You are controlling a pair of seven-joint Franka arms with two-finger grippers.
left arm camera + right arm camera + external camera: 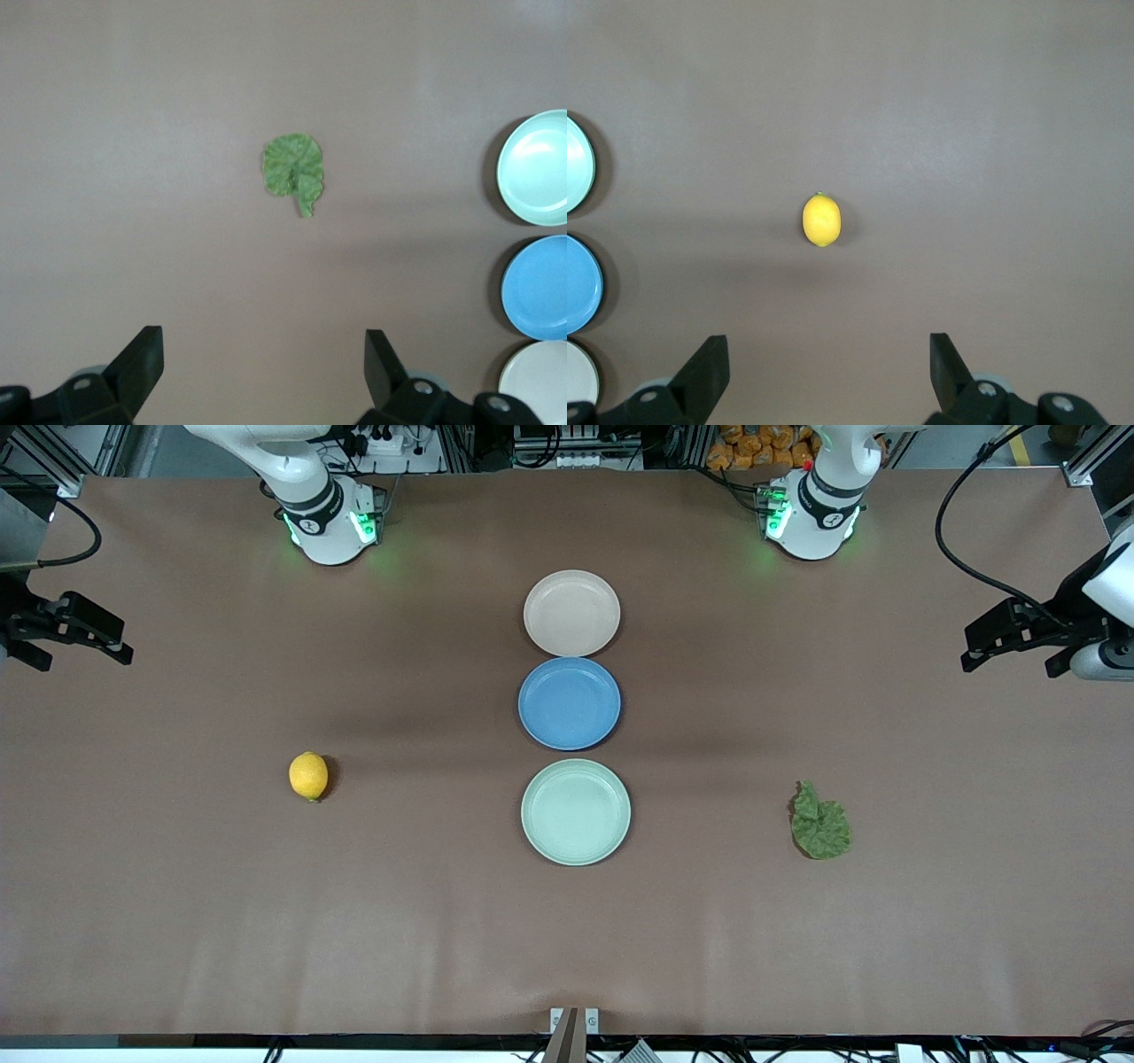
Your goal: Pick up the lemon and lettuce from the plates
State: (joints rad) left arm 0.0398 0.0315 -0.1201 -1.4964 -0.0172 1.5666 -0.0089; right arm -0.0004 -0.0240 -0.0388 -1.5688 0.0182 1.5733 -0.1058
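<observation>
While both arms wait raised at the tabletop's two ends, neither task item sits on a plate: the lemon [308,776] lies on the bare tabletop [177,921] toward the right arm's end, and the lettuce [819,823] lies flat toward the left arm's end. The right gripper [75,633] hovers over the short edge at its end, fingers spread wide and holding nothing. Three empty plates run in a line down the middle: the beige plate [571,613] nearest the bases, the blue plate [570,703] touching it, and the mint plate [576,811] nearest the front camera. The left gripper [1019,636] hovers over its short edge, fingers likewise spread and empty.

Each arm should probably drop straight over its own item; the lemon may roll, so the fingers ought to close across its narrow waist, while the thin leaf needs a low pinch at a raised crinkle.

Brown matte covering spans the tabletop, faintly wrinkled along the front edge. Cables and metal framing show past the bases.
</observation>
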